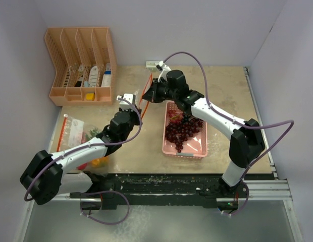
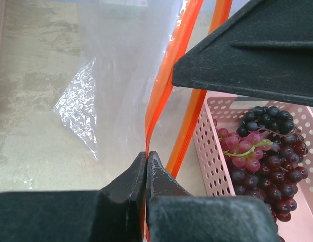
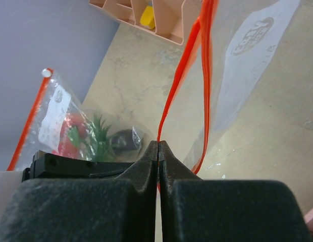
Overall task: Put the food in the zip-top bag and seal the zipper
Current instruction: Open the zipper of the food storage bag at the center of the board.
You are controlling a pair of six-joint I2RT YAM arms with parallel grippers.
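Note:
A clear zip-top bag (image 2: 121,65) with an orange zipper (image 1: 145,94) hangs upright between my two grippers, its mouth spread. My left gripper (image 2: 147,155) is shut on one orange zipper strip (image 2: 164,91); in the top view the left gripper (image 1: 132,101) sits just left of the bag. My right gripper (image 3: 159,143) is shut on the other zipper strip (image 3: 184,75), and from above the right gripper (image 1: 148,94) is at the bag's right side. Dark purple and red grape bunches (image 1: 183,132) lie in the pink tray (image 1: 197,149), also in the left wrist view as grapes (image 2: 257,151).
A second zip-top bag (image 1: 70,132) lies at the left with red, green-leaved and dark food inside (image 3: 91,133). An orange fruit (image 1: 99,162) lies by the left arm. A pink slotted organizer (image 1: 81,65) stands at the back left. Walls close in on three sides.

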